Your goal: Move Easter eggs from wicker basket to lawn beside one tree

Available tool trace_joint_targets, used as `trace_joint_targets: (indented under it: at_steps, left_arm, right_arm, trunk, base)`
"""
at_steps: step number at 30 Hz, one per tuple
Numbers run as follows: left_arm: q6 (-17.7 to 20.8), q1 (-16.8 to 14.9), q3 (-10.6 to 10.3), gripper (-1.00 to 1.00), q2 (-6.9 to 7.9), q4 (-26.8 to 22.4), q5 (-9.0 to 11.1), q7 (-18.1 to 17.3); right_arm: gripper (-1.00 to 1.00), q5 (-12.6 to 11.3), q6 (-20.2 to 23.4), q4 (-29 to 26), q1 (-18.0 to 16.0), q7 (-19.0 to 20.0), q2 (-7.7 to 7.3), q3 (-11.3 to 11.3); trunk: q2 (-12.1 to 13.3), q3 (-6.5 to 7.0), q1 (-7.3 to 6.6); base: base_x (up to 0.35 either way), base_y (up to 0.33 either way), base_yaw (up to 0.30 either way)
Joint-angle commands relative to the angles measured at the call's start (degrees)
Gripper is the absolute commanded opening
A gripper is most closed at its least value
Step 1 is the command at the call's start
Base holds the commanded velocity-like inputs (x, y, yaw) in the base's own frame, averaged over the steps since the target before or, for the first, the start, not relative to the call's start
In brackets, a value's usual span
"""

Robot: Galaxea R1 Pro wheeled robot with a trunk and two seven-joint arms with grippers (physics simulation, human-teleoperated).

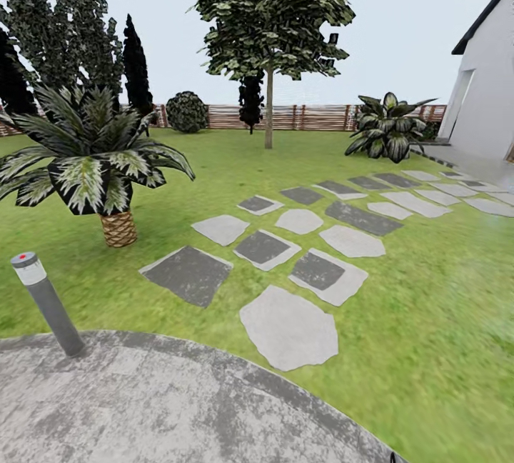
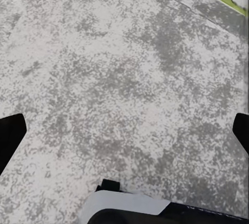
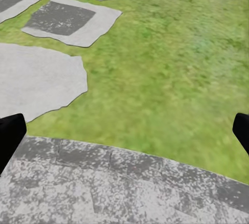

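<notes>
- The tree stands well back on the lawn, pale straight trunk, round leafy crown, just in front of the slatted fence.
- Stepping stones run across the grass from the round grey patio toward the white house.
- A palm-like plant with a woven-looking trunk base sits at the left, and a grey bollard light leans at the patio's edge.
- A broad-leaf bush grows near the house; a round shrub and dark conifers line the fence.
- Left gripper: dark fingertips at the frame's edges, spread wide, nothing between them, over paving.
- Right gripper: fingertips likewise wide apart and empty, over the patio rim and grass.
- No readable writing anywhere.
</notes>
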Motion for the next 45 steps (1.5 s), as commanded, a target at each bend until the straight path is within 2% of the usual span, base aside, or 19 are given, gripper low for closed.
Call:
trace_joint_targets:
  at_steps: [1,15,45]
  left_arm:
    - [-0.2,-0.1,0.0,1.00,0.00,0.0,0.1,0.0]
    - [-0.2,0.0,0.0,1.00,-0.05,0.0,0.1,0.0]
    - [-0.1,0.0,0.0,1.00,-0.05,0.0,0.1,0.0]
  right_arm:
    - [1.00,-0.1,-0.1,0.0,-0.1,0.0,0.01,-0.1]
    - [1.00,-0.1,0.0,0.0,-0.1,0.0,0.01,-0.1]
    - [1.00,-0.5,-0.5,0.0,-0.1,-0.2,0.01,-0.5]
  trunk:
    - [-0.1,-0.04,0.07]
    - [-0.1,0.39,0.07]
    - [-0.1,0.39,0.07]
  base:
    - [0.337,-0.103,-0.006]
    - [0.337,-0.089,-0.001]
    - [0.337,-0.002,0.000]
